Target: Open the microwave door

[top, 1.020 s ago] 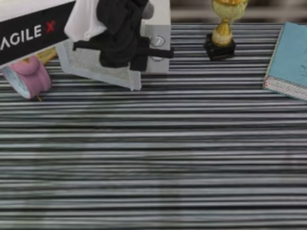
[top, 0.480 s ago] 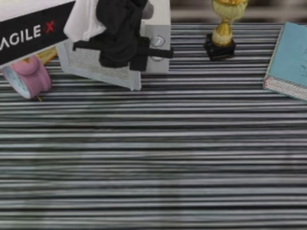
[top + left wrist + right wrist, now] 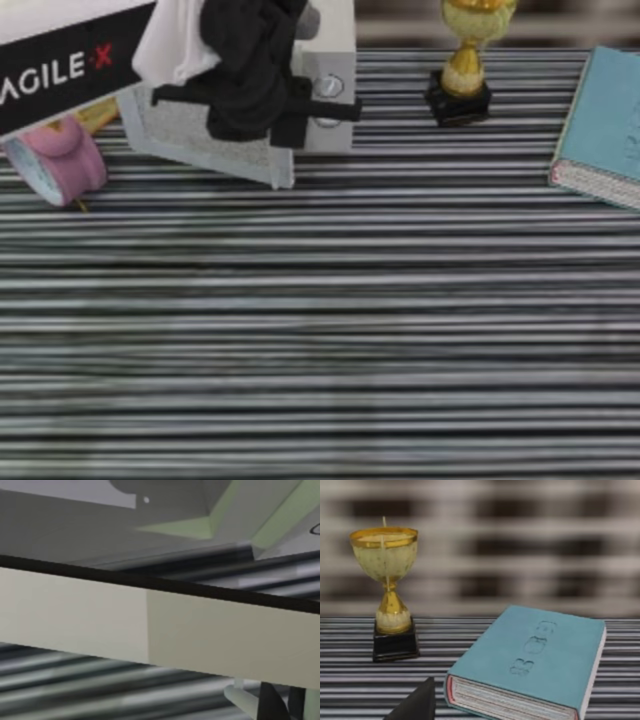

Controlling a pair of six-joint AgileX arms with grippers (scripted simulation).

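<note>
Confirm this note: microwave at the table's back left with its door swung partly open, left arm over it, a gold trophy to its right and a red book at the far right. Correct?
Not quite. The book is light blue, not red, as the top and right wrist views show. The rest holds: the microwave sits at the back left with the microwave door swung partly open under the left arm, and the gold trophy stands to its right.

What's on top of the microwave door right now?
The left arm's black tool hangs over the swung-out microwave door, covering its middle and the handle edge. Only the speckled mesh window around it shows; the contact itself is hidden.
</note>
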